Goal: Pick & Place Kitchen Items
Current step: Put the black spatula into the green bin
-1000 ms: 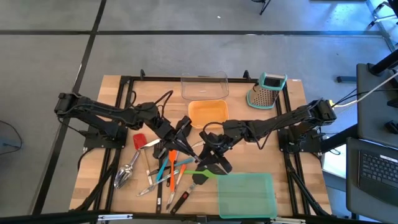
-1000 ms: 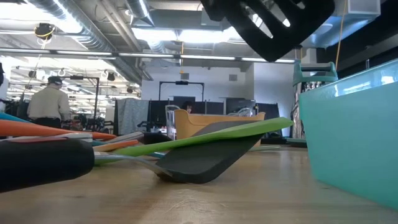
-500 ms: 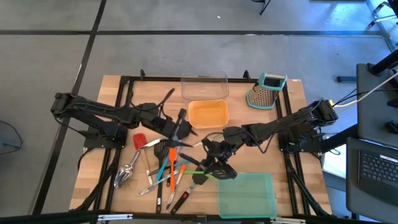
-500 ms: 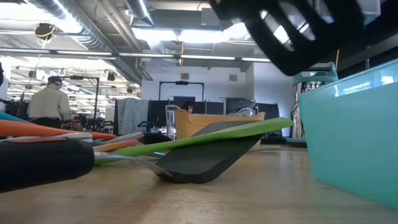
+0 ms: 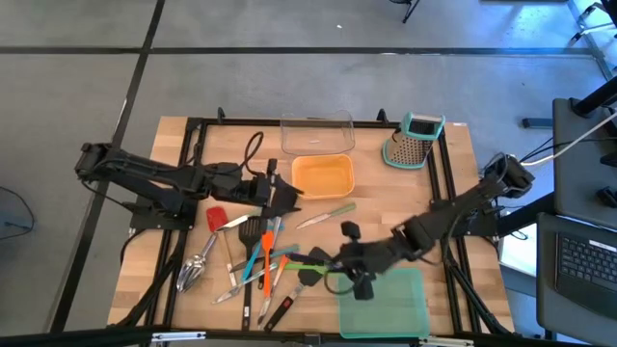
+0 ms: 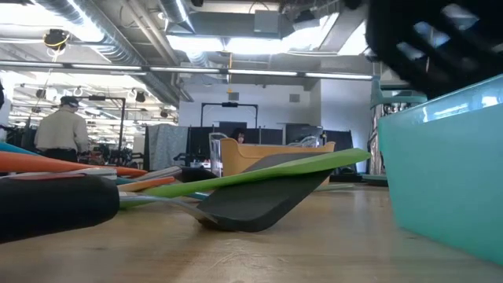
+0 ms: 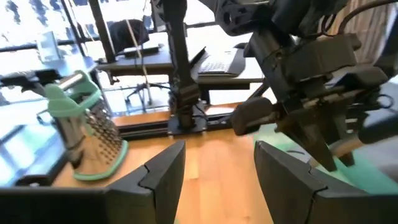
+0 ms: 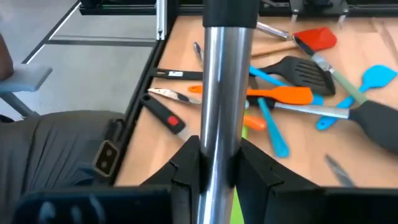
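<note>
Overhead, right hand point(image 5: 355, 281) hangs at the near edge of the teal tray point(image 5: 395, 310); a second ago it was over the utensil pile point(image 5: 255, 260), farther from the tray. Left hand point(image 5: 286, 193) waits beside the orange tray point(image 5: 323, 160), now drawn back from the pile. A knife point(image 5: 325, 215) shows on bare bench point(image 5: 405, 202) between the two hands.

Low view: the slotted spatula's point(image 6: 440, 39) black head hovers above the tray wall, having shifted right across the picture.

Left wrist view: this hand's fingers stand wide, with nothing between them.

Right wrist view: the right hand is clamped on the spatula's steel handle. To finish well, I judge it should carry the whole spatula inside the walls and lower it before letting go, so the head cannot catch the rim.
</note>
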